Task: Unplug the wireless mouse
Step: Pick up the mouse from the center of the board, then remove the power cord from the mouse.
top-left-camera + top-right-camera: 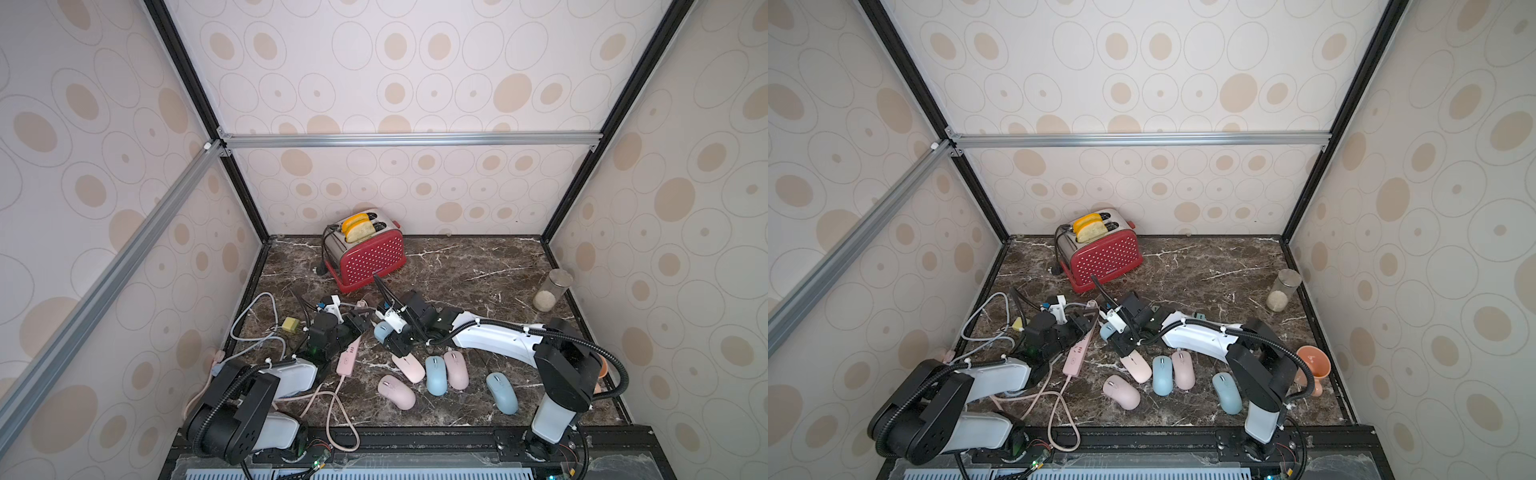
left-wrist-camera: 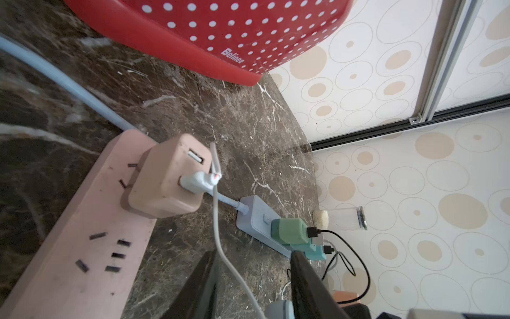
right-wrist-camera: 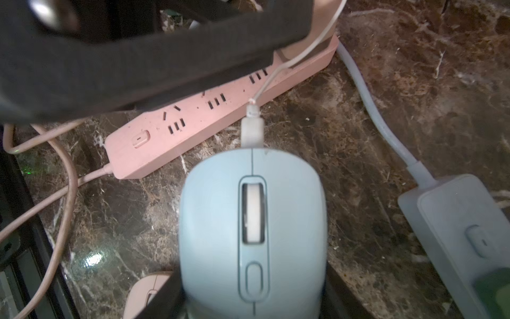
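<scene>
My right gripper (image 3: 252,301) is clasping the half-hidden blue mouse (image 3: 252,234); my left gripper (image 2: 252,287) is gaping around the white cable (image 2: 218,240). The jar (image 1: 552,289) is holding white grains (image 1: 543,300).

Marble tabletop (image 1: 478,266), red toaster (image 1: 374,257), pink power strip (image 1: 348,357)

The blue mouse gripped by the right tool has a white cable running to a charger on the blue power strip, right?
No. The white cable from the blue mouse in the right tool runs to a charger on the pink power strip, not the blue power strip; the left wrist view shows it.
</scene>
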`<state>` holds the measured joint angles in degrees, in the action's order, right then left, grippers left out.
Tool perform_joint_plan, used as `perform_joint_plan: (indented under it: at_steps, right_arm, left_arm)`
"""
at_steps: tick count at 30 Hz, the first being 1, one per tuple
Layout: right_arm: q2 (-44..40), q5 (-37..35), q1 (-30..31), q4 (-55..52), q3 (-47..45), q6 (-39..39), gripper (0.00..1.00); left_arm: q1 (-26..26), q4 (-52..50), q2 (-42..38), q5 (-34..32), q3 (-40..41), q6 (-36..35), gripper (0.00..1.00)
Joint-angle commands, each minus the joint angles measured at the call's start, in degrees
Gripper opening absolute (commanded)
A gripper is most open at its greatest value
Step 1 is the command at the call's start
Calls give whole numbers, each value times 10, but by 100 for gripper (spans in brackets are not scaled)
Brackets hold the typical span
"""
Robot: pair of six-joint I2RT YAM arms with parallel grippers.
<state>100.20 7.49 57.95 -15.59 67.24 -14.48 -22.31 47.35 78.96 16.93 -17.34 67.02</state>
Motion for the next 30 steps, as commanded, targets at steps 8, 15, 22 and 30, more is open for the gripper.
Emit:
perform_joint_plan:
  at_steps: [8,15,22,30]
  right_arm:
    - [-21,6,12,38,-11,-17,47]
    - [-9,4,13,51,-4,-23,46]
    - [-4,4,14,53,7,-26,45]
    - [2,4,15,47,23,-26,45]
  left_arm:
    - [-7,135,66,10,3,60,32]
    - [-13,134,50,8,9,69,27]
    - [-18,99,27,0,10,58,21]
    - [-26,75,17,-4,9,53,19]
